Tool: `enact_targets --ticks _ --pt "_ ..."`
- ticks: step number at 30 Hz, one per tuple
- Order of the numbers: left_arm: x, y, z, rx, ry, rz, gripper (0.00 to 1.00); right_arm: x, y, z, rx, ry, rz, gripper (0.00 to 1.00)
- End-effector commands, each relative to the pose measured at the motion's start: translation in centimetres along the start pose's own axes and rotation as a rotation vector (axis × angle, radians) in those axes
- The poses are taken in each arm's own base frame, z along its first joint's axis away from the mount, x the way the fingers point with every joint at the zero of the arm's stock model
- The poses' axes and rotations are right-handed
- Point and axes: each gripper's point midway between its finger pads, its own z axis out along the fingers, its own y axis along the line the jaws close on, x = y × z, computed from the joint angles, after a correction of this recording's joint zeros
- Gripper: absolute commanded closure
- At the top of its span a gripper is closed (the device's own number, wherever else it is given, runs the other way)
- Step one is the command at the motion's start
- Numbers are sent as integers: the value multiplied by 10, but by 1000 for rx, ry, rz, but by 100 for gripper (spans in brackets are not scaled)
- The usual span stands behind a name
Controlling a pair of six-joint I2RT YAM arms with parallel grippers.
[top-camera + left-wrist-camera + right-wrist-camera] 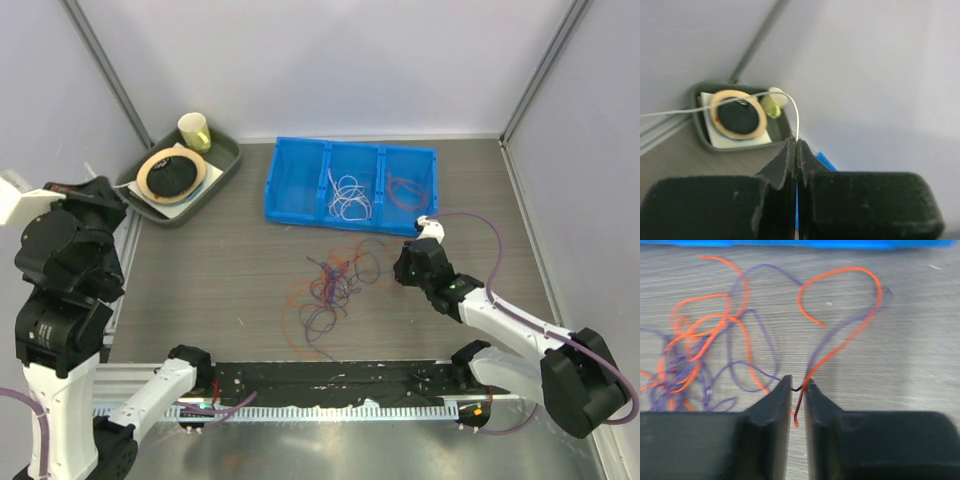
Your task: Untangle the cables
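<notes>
Grey tabletop point(200, 290), cables point(335, 285) sprawled front-back, R gripper point(798, 384) straddling one

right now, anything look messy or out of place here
A tangle of orange and purple cables sprawls on the table before the blue bin, not sorted inside it. A white cable is pinched in the shut left gripper; an orange cable runs between the slightly parted jaws of the right gripper.

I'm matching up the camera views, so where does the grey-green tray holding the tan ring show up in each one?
Top external: the grey-green tray sits far left, by the wall.
Left wrist: the tray is left of centre.
Right wrist: not in it.
Shared landmark: the blue plastic bin, a blue strip atop the right wrist view.
</notes>
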Motion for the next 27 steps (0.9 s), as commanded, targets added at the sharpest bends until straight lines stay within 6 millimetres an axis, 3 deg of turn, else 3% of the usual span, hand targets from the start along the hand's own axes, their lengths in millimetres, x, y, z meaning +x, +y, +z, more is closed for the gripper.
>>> enact_targets --ticks 1,4,8,9,13,14,18,20,25,27 --pt "51 -69 -4 335 221 27 100 -38 57 -22 -296 -114 -36 61" --pt "77 -91 -6 430 321 38 100 -61 47 -36 -236 -176 -79 41" --pt "90 -111 -16 537 393 11 100 -104 45 -69 -221 -328 -129 31" --pt "94 -113 -19 561 406 4 100 -118 48 -83 -241 -386 -136 30" --pt "108 -135 -37 700 503 -34 100 -149 89 -123 -480 -540 -184 26" --pt "110 -140 -40 726 520 -41 100 -152 110 -138 -606 -560 -212 26" --pt "122 -154 -57 824 613 -81 100 -139 157 -151 -875 -503 -271 26" --pt "129 -156 -64 863 653 -99 100 -133 174 -147 -956 -478 -297 26" --pt "152 -146 -62 831 704 -98 100 -123 211 -139 -1048 -436 -380 26" --pt "164 -142 -62 820 741 -99 100 -115 223 -125 -1035 -407 -420 26"
